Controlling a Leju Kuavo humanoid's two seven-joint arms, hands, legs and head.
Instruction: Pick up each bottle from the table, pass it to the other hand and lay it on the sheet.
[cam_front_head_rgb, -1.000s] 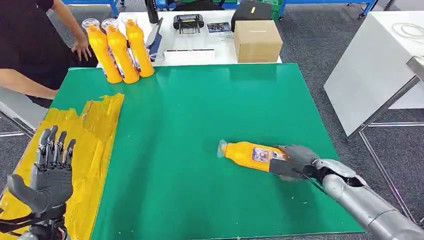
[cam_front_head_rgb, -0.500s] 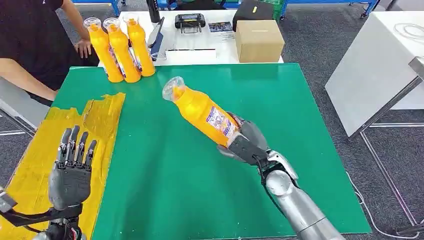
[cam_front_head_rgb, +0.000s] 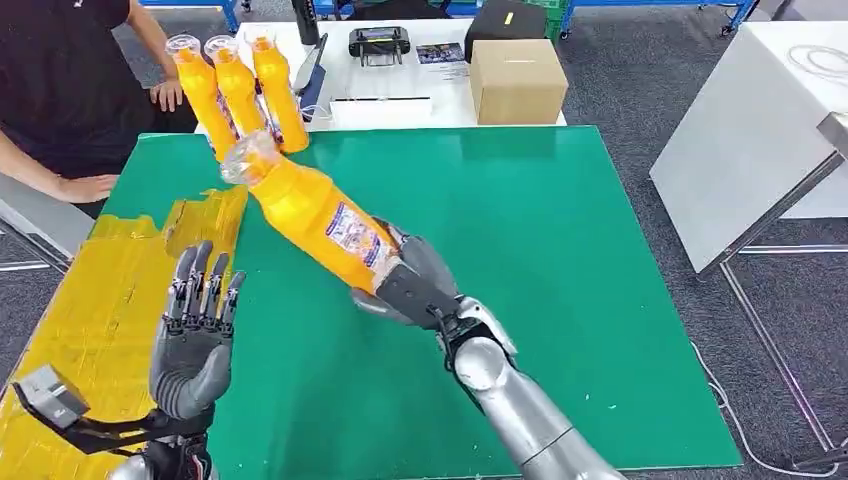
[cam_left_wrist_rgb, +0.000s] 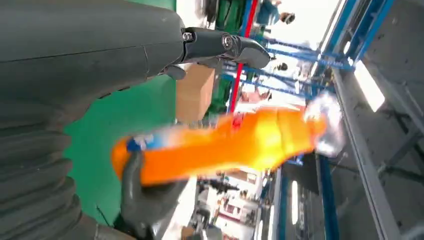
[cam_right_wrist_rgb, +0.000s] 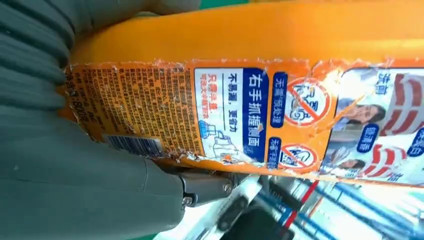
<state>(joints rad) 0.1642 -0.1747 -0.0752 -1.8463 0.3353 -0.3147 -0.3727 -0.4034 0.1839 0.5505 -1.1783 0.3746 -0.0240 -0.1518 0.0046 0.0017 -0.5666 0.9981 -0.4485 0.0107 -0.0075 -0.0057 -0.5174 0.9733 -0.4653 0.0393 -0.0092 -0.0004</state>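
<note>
Head view, with both wrist views. We held one orange bottle (cam_front_head_rgb: 318, 223) in the right robot hand (cam_front_head_rgb: 418, 283), which gripped it at its base, clear of the green tabletop (cam_front_head_rgb: 560, 260). The bottle was tilted, its clear-capped neck pointing up and toward the far left corner, near three more orange bottles (cam_front_head_rgb: 240, 95) that stood upright in a tight row at the tabletop's far left edge. In the right wrist view we saw its torn printed label (cam_right_wrist_rgb: 260, 120) close up, pressed against the grey palm. Our left robot hand (cam_front_head_rgb: 195, 335) was raised with its palm up and its fingers spread wide, holding nothing; it stood just short of the held bottle and did not touch it. Beneath and beside that hand lay the crinkled yellow sheet (cam_front_head_rgb: 100, 300), covering the tabletop's left side. A person (cam_front_head_rgb: 60, 90) stood at the far left, one hand resting by the sheet. A cardboard box (cam_front_head_rgb: 515, 80) sat on the white table beyond.
</note>
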